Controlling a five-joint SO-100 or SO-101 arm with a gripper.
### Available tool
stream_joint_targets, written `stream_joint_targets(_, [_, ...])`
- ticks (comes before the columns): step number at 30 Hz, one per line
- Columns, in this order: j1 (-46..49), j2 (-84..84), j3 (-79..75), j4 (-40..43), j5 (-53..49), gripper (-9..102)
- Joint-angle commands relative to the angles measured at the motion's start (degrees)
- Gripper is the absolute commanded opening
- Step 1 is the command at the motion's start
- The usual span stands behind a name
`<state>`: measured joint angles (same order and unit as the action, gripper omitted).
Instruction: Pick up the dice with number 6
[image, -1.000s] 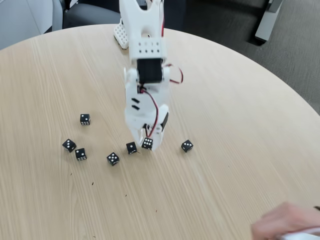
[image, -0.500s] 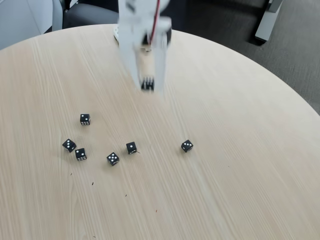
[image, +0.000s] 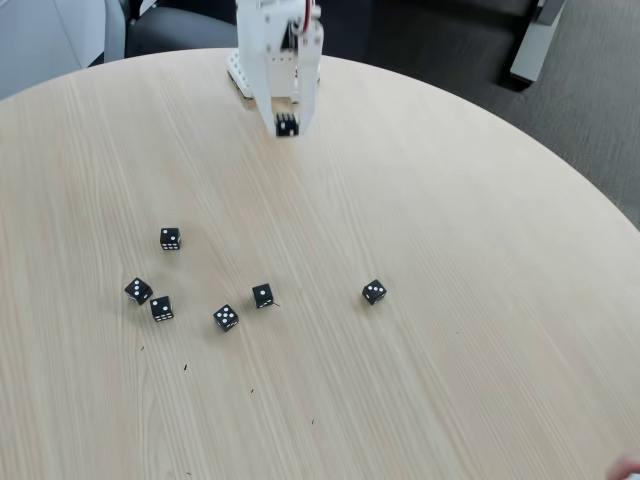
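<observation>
Die: the dice with number 6 (image: 287, 125), matte black cube, pipped face toward camera, level.
Jaws: white plastic gripper (image: 287, 127) clenched on it.

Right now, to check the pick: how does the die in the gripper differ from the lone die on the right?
The held die is clamped in the gripper, lifted; the lone die rests free on the table. The held die shows crowded pips; the lone die three. Both are black with white pips.

White gripper (image: 287, 127) with red wiring, upper centre, clamps a black die with white pips (image: 287, 124). Five black, white-pipped dice (image: 226, 318) lie lower left to centre, one more to the right. Table (image: 480, 260): pale wood grain. Floor (image: 590, 90), upper right: dark grey.
</observation>
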<state>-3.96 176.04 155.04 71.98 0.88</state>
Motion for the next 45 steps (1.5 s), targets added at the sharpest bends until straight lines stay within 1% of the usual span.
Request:
stream_joint_targets(1, [0.0, 4.0, 6.7, -3.4, -4.6, 0])
stream_joint_targets(6, [-0.7, 5.3, 14.1, -7.2, -1.6, 0])
stream_joint_targets(9, [-0.2, 5.3, 16.3, -7.0, -0.1, 0])
stream_joint_targets(11, [-0.2, 5.3, 16.4, -6.7, -0.1, 0])
stream_joint_targets(15, [-0.1, 5.3, 16.4, -5.6, 4.1, 0])
stream_joint_targets(28, [-0.1, 5.3, 16.9, -5.6, 7.6, 0])
stream_joint_targets(33, [-0.1, 5.3, 17.0, -5.6, 7.0, 0])
stream_joint_targets(40, [-0.1, 5.3, 17.1, -5.6, 10.6, 0])
stream_joint_targets(45, [-0.1, 5.3, 17.1, -5.6, 10.9, 0])
